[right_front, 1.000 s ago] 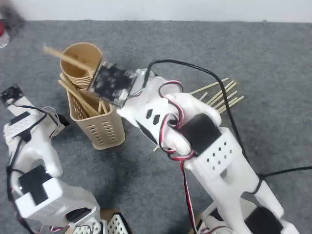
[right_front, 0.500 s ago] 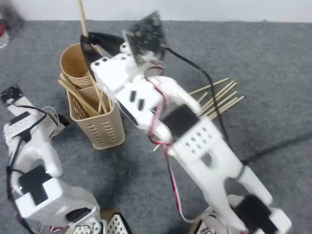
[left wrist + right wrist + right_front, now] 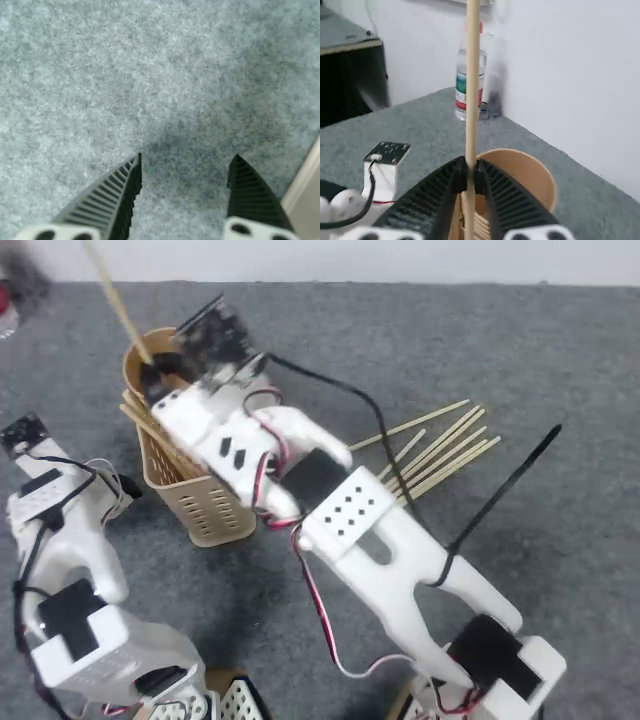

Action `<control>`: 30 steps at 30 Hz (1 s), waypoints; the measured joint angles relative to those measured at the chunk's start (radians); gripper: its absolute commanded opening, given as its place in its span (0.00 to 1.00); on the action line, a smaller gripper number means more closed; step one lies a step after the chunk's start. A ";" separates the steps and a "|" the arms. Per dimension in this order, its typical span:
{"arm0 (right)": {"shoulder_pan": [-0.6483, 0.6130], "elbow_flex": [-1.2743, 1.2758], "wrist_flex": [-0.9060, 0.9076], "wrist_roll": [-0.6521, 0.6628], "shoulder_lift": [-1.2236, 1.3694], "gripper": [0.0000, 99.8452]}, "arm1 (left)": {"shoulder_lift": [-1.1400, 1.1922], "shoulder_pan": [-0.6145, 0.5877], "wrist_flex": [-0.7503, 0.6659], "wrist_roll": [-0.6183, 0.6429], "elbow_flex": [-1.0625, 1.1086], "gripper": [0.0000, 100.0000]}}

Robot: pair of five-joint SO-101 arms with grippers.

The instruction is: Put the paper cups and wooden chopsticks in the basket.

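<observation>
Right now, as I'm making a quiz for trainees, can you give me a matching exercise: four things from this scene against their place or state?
Things
1. left gripper
2. right gripper
3. loose chopsticks
4. paper cups

Place or state
A. stacked in the basket
B. open over bare carpet
C. shut on a single chopstick
D. lying on the carpet outside the basket

Pairs: 1-B, 2-C, 3-D, 4-A.
</observation>
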 measured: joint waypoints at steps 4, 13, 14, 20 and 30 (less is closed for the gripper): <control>-0.025 0.000 0.025 0.035 0.000 0.23 | 0.000 0.000 0.000 0.000 0.000 0.26; 0.038 0.009 0.129 0.044 -0.132 0.17 | 0.000 0.000 0.000 0.000 0.000 0.26; 0.068 0.009 0.172 0.044 -0.167 0.17 | 0.000 0.000 0.000 0.000 0.000 0.26; 0.390 -0.029 0.466 0.071 -0.336 0.17 | 0.000 0.000 0.000 0.000 0.000 0.26; 0.692 0.124 0.545 0.674 -0.117 0.17 | 0.000 0.000 0.000 0.000 0.000 0.26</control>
